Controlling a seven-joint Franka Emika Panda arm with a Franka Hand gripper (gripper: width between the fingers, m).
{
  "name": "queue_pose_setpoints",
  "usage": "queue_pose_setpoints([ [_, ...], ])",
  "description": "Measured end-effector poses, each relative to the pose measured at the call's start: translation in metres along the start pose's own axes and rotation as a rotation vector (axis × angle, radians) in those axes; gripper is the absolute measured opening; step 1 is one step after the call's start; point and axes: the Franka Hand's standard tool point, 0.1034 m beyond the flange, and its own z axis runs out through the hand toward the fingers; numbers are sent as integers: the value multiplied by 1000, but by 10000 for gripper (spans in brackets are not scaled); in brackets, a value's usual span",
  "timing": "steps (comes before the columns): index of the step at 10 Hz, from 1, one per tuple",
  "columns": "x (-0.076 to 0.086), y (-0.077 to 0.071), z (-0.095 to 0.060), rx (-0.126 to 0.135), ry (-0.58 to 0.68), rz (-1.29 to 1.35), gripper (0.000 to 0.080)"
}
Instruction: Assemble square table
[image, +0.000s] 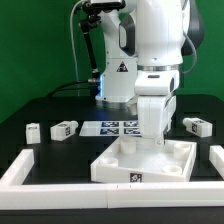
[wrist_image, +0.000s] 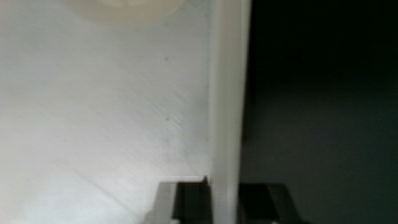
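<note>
Wrist feed: my jaws straddle the rim of the square top.
White floor fills most of my feed, with black tabletop beyond the rim. One dark jaw stands each side of it; whether they pinch it, or which tabletop edge is nearest, I can't tell.

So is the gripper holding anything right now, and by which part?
Seemingly the square top, by its raised rim: the gripper has its fingers set against either side of that wall.

Black tabletop bearing the tray-like square top, loose white legs, marker board and border rails.
</note>
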Motion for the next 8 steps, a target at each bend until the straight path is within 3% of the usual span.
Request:
queue_pose_setpoints([
  [1,-1,2,0,-5,0,-86,56],
  [3,9,6,-3,-44,7,-273,57],
  [8,9,5,0,-38,0,-330,57],
])
